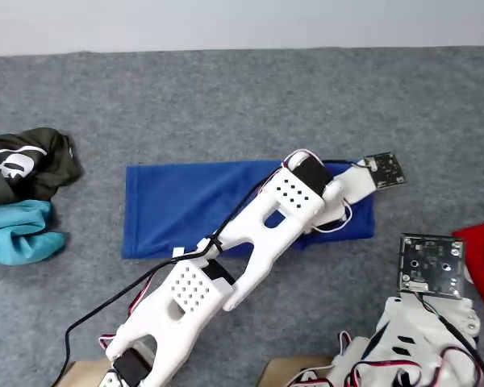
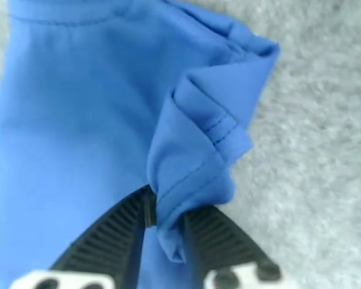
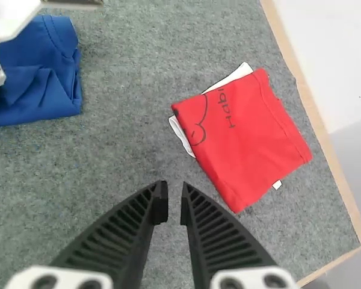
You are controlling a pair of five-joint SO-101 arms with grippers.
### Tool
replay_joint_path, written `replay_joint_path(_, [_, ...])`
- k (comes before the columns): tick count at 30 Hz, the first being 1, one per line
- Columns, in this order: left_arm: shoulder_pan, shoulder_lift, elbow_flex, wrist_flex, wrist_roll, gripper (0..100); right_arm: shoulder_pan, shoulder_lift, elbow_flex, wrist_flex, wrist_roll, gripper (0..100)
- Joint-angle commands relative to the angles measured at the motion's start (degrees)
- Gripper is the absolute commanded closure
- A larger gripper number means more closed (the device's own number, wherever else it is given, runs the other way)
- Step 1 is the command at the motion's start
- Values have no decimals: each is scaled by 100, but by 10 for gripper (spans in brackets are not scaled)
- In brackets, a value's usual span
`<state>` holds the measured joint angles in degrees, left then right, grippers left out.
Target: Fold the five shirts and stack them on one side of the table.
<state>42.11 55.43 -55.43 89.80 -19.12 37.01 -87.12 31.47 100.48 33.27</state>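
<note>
A blue shirt (image 1: 185, 205) lies folded into a long strip across the middle of the grey mat. My left gripper (image 2: 165, 211) is at the strip's right end (image 1: 351, 187), shut on a raised fold of blue cloth (image 2: 198, 156) near the hem. My right gripper (image 3: 168, 201) hovers over bare mat with its fingers together and nothing between them. Beside it lies a folded red shirt (image 3: 246, 138) on top of a white one (image 3: 179, 129), at the table's right edge (image 1: 482, 254). The blue shirt's end (image 3: 30, 72) lies farther off in the right wrist view.
A crumpled dark green shirt (image 1: 28, 161) and a teal shirt (image 1: 16, 234) lie at the left edge. The left arm (image 1: 250, 242) stretches diagonally over the blue shirt. The table's wooden edge (image 3: 313, 108) runs just beyond the red shirt.
</note>
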Motion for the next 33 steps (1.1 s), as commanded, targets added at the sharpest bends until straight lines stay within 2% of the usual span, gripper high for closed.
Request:
replay_joint_path(1, [-70, -475, -242, -290, -158, 996, -22, -22, 9, 242, -35, 947])
replay_joint_path(11, [-79, -484, -233, -352, -158, 984, -22, -22, 9, 242, -35, 947])
replay_joint_path(18, [-352, -448, -233, -299, -141, 830, -13, -22, 9, 242, -26, 947])
replay_joint_path(33, [-1081, -79, -242, -642, -360, 829, -13, -22, 9, 242, -26, 947])
